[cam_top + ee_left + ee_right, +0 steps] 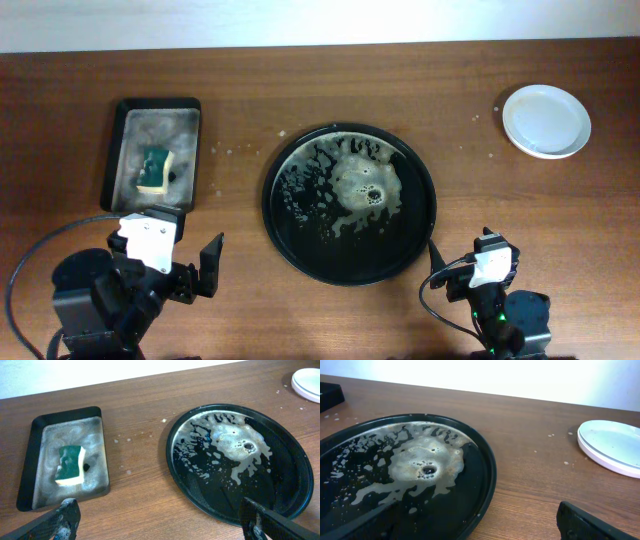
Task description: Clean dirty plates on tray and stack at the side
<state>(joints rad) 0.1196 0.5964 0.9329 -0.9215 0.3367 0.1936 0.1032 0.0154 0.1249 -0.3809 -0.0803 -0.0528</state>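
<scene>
The large round black tray (268, 205) sits mid-table and holds only soapy foam and water; no plate is on it. It also shows in the left wrist view (169, 455) and the right wrist view (490, 480). White plates (546, 121) lie stacked at the far right, off the tray, and look clean; they show in the right wrist view (612, 445) and at the corner of the left wrist view (307, 382). My left gripper (185, 255) (162, 527) is open and empty near the front edge. My right gripper (465, 265) (475, 530) is open and empty at the tray's front right rim.
A rectangular black sponge tray (190, 150) (102, 445) with soapy water stands at the back left, holding a green-and-yellow sponge (154, 170) (69, 464). Small foam specks dot the wood between the two trays and near the plates.
</scene>
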